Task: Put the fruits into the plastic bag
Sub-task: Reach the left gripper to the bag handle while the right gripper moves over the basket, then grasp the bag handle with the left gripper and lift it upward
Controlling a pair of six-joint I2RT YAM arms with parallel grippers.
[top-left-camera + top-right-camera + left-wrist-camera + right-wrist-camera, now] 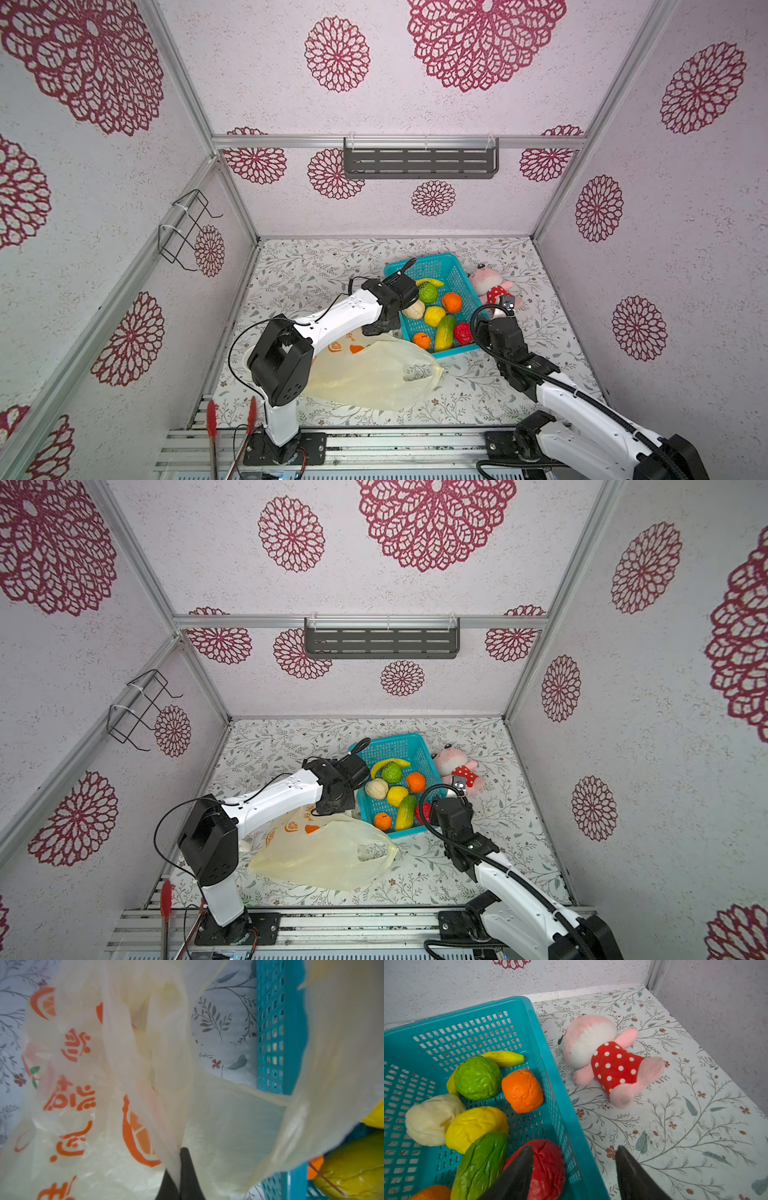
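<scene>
- Left end effector (176,1159): jaws closed tight on a fold of the bag's (87,1084) thin film. In both top views it sits at the bag's upper edge, just left of the basket (440,261).
- Right end effector (574,1148): jaws parted, holding nothing. It straddles the basket's right wall, one finger over the red ball (548,1167) inside, the other over the worktop (675,1126) outside.
- Bag: lies crumpled on the worktop at lower centre of both top views, its upper right edge against the basket's near left corner.
- Fruits (451,302): eight lie in the basket. The banana (506,1057) is farthest up, then the green ball (477,1077) and the orange (522,1091). The cream ball (429,1120) and yellow ball (475,1126) sit mid-basket. The oblong (481,1163), the red ball and the tangerine (422,340) are lowest.
- Plush (490,286): lies on the worktop just right of the basket.
</scene>
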